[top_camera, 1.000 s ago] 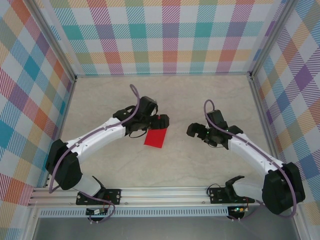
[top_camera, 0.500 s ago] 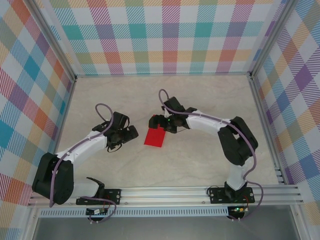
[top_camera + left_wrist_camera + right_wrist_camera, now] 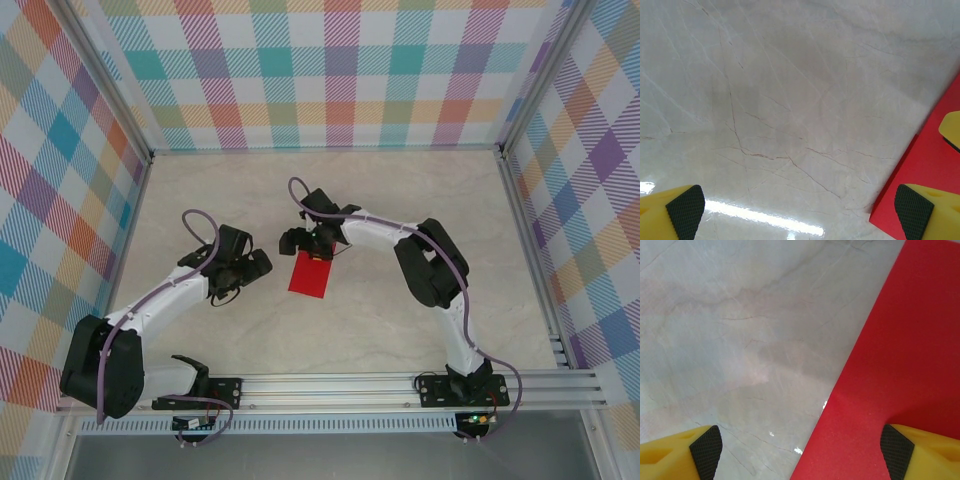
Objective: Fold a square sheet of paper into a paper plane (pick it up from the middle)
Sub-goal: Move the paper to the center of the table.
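The square sheet of paper (image 3: 311, 276) lies flat and red on the marble table, mid-table. My left gripper (image 3: 252, 268) hovers just left of it, open, with bare table between its fingertips (image 3: 685, 216). The paper (image 3: 927, 175) sits at the right edge of the left wrist view, under the right-hand pad. My right gripper (image 3: 305, 243) is at the sheet's far edge, open. It straddles the left edge of the paper (image 3: 900, 355), one pad (image 3: 896, 452) over the red and the other over the table. A faint crease crosses the sheet. No paper plane shape is visible.
Plaid walls (image 3: 330, 70) enclose the table on three sides. An aluminium rail (image 3: 330, 392) with both arm bases runs along the near edge. The right arm (image 3: 430, 255) arches over the table's middle right.
My left gripper has drawn back left from the paper's far corner and opened fully. My right arm has swung across from the right to the sheet's far edge.
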